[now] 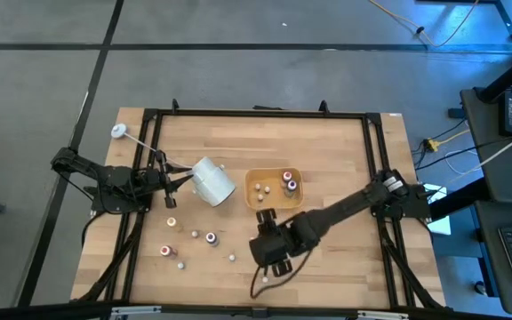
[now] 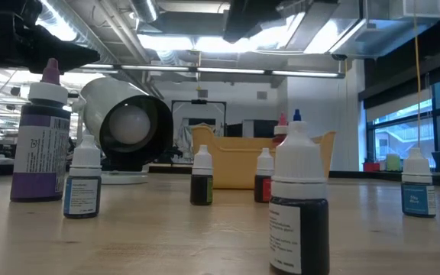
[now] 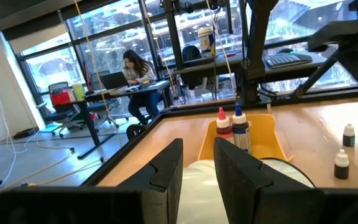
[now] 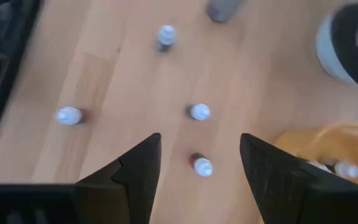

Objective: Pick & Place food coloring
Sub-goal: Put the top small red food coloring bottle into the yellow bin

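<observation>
Right wrist view shows the right gripper (image 4: 201, 163), fingers spread and empty, above a red bottle (image 4: 201, 165); next, descend and clench. Left gripper (image 1: 169, 182) is empty by the white lamp (image 1: 212, 181).

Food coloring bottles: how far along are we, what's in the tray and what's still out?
Several bottles already stand in the orange tray. The right gripper is open and empty above a red bottle on the table. The left gripper is empty by the white lamp. Several bottles, such as the purple one, remain out.
</observation>
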{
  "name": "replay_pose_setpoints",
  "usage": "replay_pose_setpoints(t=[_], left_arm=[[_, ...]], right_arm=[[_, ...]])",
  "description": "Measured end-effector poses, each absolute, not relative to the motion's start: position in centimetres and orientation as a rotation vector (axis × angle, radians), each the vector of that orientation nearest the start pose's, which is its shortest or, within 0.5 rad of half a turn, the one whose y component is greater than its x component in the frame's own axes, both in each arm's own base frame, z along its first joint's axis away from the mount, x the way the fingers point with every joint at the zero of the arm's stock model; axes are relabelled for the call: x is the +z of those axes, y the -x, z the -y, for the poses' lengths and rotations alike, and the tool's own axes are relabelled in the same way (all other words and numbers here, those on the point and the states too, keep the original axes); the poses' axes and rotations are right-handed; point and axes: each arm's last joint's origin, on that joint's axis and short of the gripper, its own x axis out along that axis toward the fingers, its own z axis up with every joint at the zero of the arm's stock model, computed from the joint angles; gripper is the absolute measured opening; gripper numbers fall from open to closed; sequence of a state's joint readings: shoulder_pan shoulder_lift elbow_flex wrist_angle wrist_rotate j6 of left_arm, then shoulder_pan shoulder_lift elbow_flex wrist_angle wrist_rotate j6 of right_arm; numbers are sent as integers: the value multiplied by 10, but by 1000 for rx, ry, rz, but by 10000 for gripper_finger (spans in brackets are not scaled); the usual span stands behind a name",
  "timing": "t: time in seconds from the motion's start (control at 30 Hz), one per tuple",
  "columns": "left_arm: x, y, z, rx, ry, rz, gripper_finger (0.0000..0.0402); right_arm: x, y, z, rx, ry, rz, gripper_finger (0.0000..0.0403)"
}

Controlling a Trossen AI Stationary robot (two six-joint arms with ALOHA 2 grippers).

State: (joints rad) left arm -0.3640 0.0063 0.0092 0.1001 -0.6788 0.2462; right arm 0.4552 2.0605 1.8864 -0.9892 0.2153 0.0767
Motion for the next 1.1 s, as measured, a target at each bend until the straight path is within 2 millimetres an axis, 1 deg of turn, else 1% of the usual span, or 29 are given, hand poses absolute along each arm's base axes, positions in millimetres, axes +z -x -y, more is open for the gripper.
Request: replay_pose_setpoints(t=[0.07,0.17,0.3,0.4,0.57,0.63,0.77,0.9,1.0,1.1], left_arm=[[175,-91,15,324,-193,50,88],[175,-91,15,324,-192,51,88],[175,-91,15,324,-193,51,88],[175,-91,15,324,-193,51,88],[175,-91,15,324,-193,51,88],[175,-91,15,324,-193,51,88],[175,-91,15,324,-195,50,88],[175,-91,15,324,-194,51,88],[175,-91,15,324,-194,51,88],[175,-91,15,325,-194,50,88]], right_arm=[[265,-389,-191,181,325,-1106,219],[265,-388,-194,186,326,-1104,219],[263,-388,-191,133,255,-1122,219],[249,-390,-178,91,238,-1171,219],[210,-390,-159,85,207,-1241,219],[199,-389,-154,77,206,-1266,219],[183,-387,-147,67,198,-1277,218],[176,-388,-147,90,200,-1242,214],[168,-387,-148,120,188,-1232,205],[165,-386,-147,126,179,-1235,189]])
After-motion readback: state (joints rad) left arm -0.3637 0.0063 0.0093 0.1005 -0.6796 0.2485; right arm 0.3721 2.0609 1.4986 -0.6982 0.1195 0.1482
